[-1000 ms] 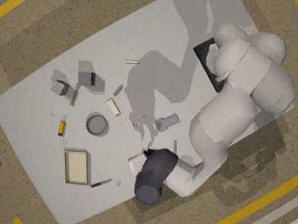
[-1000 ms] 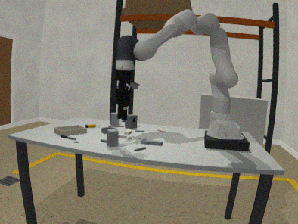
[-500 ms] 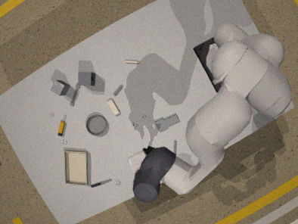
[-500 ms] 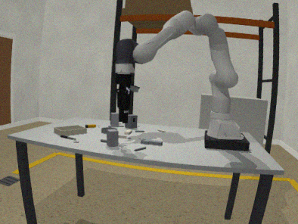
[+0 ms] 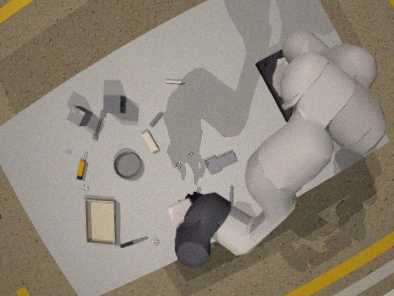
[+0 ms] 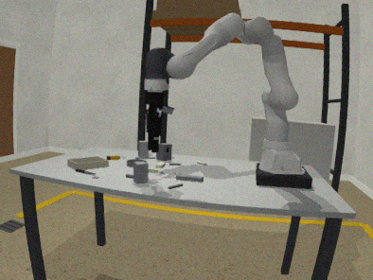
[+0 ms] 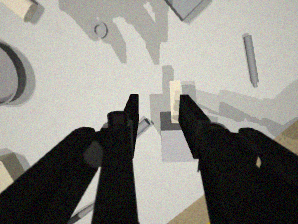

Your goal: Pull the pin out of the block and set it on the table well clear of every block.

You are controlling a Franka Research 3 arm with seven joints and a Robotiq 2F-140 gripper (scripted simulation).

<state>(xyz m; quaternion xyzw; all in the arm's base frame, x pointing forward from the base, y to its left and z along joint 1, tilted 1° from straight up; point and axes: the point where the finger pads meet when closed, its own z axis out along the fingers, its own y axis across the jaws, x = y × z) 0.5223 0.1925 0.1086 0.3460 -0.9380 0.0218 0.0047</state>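
The pin [image 7: 175, 97] is cream and sticks out of the dark side face of its grey block [image 7: 178, 146] [image 6: 140, 172]. That block stands near the table's front edge; the arm hides it in the top view. My gripper [image 7: 158, 107] [image 6: 152, 148] is partly open and empty, pointing down above the table. In the wrist view the pin shows between the fingertips, close to the right finger and off-centre; the right finger covers part of the block's edge. The exterior view shows the fingertips just above the block.
Two other grey blocks [image 5: 79, 116] [image 5: 114, 104] stand at the far left. A grey rod [image 7: 251, 61] lies right of the pin's block. A stepped grey piece [image 5: 220, 162], a round dish [image 5: 128, 164], a cream bar [image 5: 150, 141] and a tray [image 5: 87, 220] are also on the table.
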